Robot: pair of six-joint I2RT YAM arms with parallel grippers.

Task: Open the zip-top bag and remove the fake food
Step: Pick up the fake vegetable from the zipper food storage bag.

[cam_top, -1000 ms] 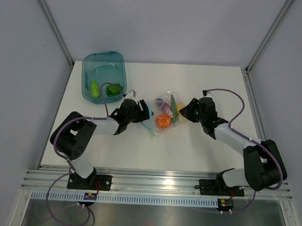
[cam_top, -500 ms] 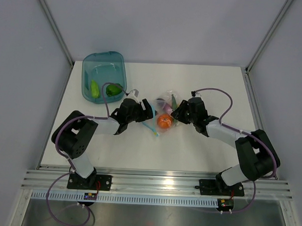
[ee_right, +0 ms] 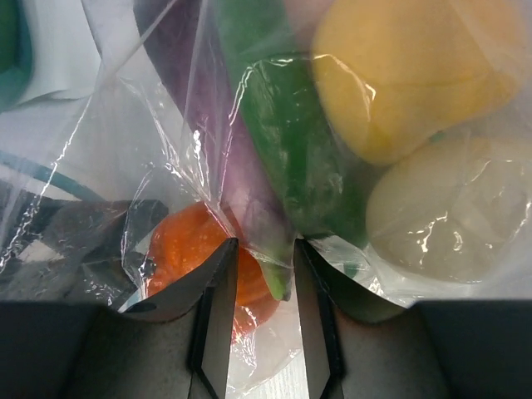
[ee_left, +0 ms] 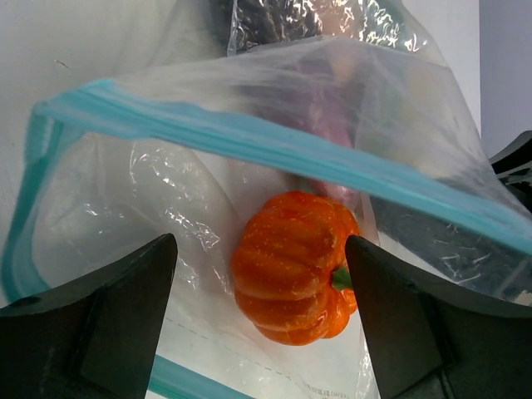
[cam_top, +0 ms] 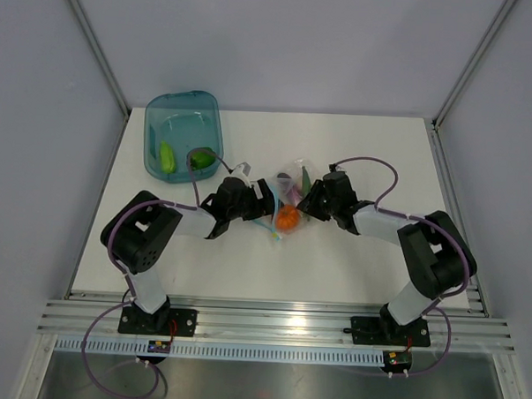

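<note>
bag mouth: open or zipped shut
Open. In the left wrist view the bag gapes: its upper teal zip strip stands well apart from the lower one, with the orange toy between them.

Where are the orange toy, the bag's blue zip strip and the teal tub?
orange toy [ee_left: 291, 268], left wrist view, its ribbed middle
zip strip [ee_left: 266, 148], left wrist view, mid-length
teal tub [cam_top: 185, 125], top external view, bare floor
</note>
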